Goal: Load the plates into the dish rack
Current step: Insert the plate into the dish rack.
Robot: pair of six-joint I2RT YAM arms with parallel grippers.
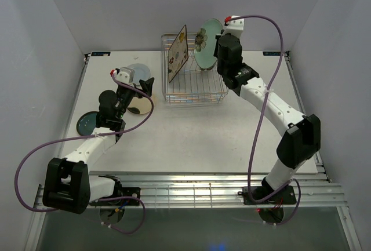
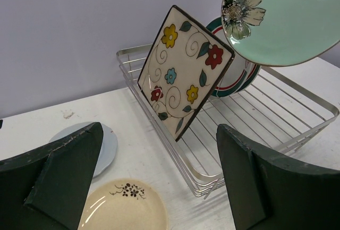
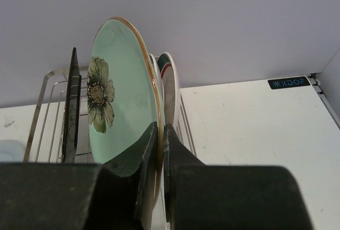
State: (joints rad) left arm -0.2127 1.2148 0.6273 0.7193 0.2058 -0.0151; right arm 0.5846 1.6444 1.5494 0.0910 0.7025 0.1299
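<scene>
Plates at mid-loading. The dish rack (image 1: 194,101) stands at the back of the table (image 1: 232,141). The square floral plate (image 2: 183,70) leans on edge in it, and two white plates (image 2: 241,78) with teal-and-red rims stand just beyond. The right gripper (image 3: 161,134) is clenched on the rim of the pale green plate (image 3: 119,86), held upright above the rack between the square plate and the white pair. The left gripper (image 2: 159,177) hangs empty with jaws spread wide over the cream plate (image 2: 125,206), beside the blue-grey plate (image 2: 103,145). The dark teal plate (image 1: 87,122) lies further left on the table. Step in hand, as I judge it: seating the green plate. The next move calls for a straight descent into the free gap between prongs, touching neither neighbour, then release.
</scene>
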